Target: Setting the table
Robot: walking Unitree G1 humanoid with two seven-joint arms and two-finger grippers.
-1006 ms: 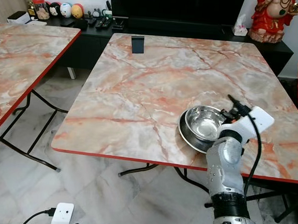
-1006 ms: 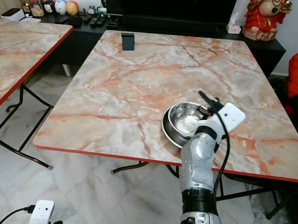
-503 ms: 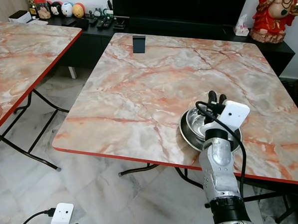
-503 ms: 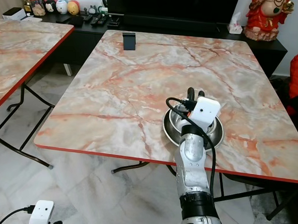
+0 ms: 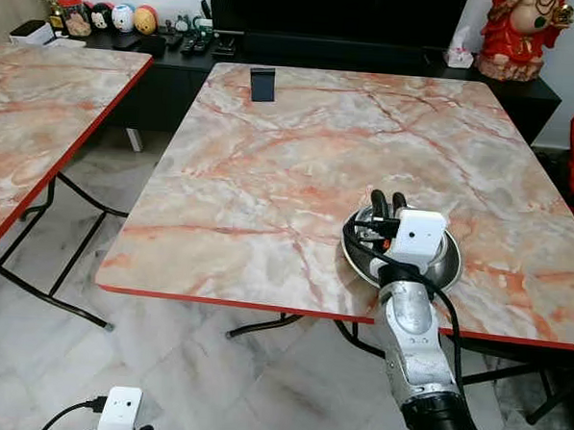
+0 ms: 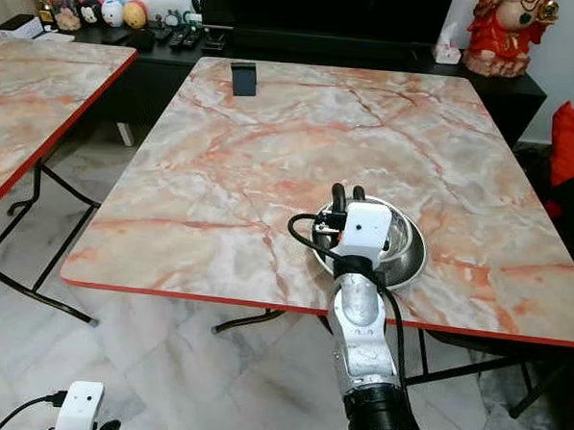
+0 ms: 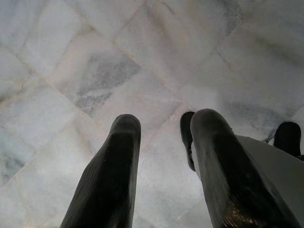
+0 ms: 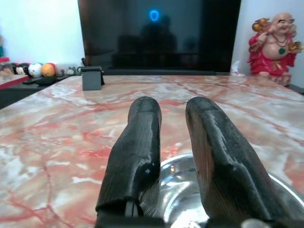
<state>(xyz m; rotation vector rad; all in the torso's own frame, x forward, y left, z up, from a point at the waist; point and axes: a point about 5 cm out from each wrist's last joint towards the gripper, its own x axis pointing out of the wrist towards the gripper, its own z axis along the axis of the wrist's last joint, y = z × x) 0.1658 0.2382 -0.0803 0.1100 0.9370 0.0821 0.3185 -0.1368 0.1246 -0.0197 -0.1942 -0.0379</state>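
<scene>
A shiny steel bowl [image 6: 407, 248] sits in a shallow steel plate [image 5: 356, 269] near the front right edge of the marble table [image 5: 269, 185]. My right gripper [image 5: 388, 198] hovers over the bowl's left half, its fingers pointing toward the far side of the table. In the right wrist view the gripper [image 8: 173, 107] is open by a narrow gap with nothing between the fingers, and the bowl [image 8: 180, 199] gleams just below. My left gripper [image 7: 166, 121] hangs idle over the tiled floor, open.
A small dark stand [image 5: 263, 84] is at the table's far edge. A second marble table [image 5: 42, 115] stands to the left across a floor gap. Behind are a black console [image 5: 180, 46] with toys and a red figurine [image 5: 518, 30]. My left gripper's white camera housing hangs above the floor.
My right gripper has swung leftward across the bowl, from its right rim to over its left half, and now points straight away. The bowl and plate stayed put.
</scene>
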